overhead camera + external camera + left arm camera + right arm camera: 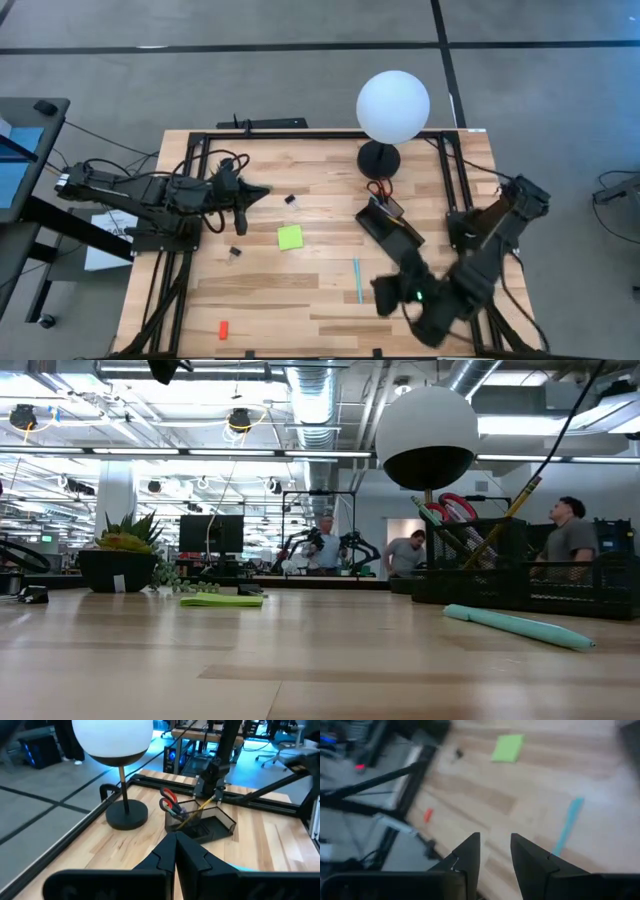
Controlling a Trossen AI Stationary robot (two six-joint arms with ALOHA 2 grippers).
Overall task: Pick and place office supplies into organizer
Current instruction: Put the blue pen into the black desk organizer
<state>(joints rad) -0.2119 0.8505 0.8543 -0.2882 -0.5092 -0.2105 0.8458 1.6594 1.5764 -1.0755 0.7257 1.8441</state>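
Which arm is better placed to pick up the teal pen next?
Right. The right gripper hovers empty, fingers apart, just beside the teal pen, with the organizer close by. The left gripper is shut, far across the table.

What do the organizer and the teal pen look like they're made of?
The organizer looks like black wire mesh, probably metal: the scissors and pencils inside show through its walls. The teal pen looks like matte plastic, smooth and evenly coloured, though that is less certain.
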